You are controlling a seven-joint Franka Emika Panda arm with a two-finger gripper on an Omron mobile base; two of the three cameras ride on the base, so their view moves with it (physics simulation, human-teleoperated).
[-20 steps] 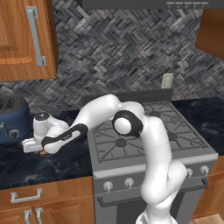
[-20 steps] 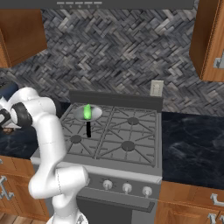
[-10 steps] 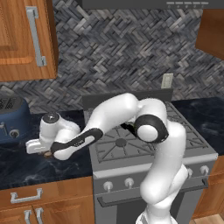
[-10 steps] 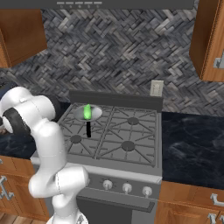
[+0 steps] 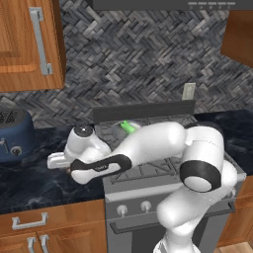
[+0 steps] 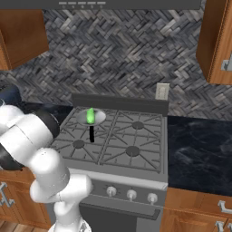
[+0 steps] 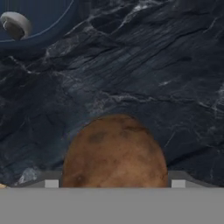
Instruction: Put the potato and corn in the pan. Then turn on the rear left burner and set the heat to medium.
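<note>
Left base view: the white arm sweeps from the lower right to the left-centre of the frame, where the pincer (image 5: pixel 63 165) hangs low over the dark marbled tabletop (image 5: pixel 34 180), just left of the stove (image 5: pixel 148 173). A blue toaster (image 5: pixel 15 136) stands at the far left edge, near the pincer. Above it, at upper left, is a wooden cabinet door (image 5: pixel 29 44). A bright green sliver of the corn (image 5: pixel 129 127) shows above the arm, at the rear left of the stove.

Right base view: the corn (image 6: pixel 90 115) lies in the pan (image 6: pixel 97 118), which sits over the rear left burner (image 6: pixel 86 122) at centre-left of the frame; the pan's black handle points toward the lower edge. The stove knobs (image 6: pixel 131 195) line the front panel at lower centre.

Hand view: the potato (image 7: pixel 114 153) sits between the two fingertips (image 7: pixel 177 180) at lower centre, above the dark tabletop (image 7: pixel 144 65); the pincer is closed on its sides. The blue toaster (image 7: pixel 39 22) with its pale knob occupies the upper left corner.
</note>
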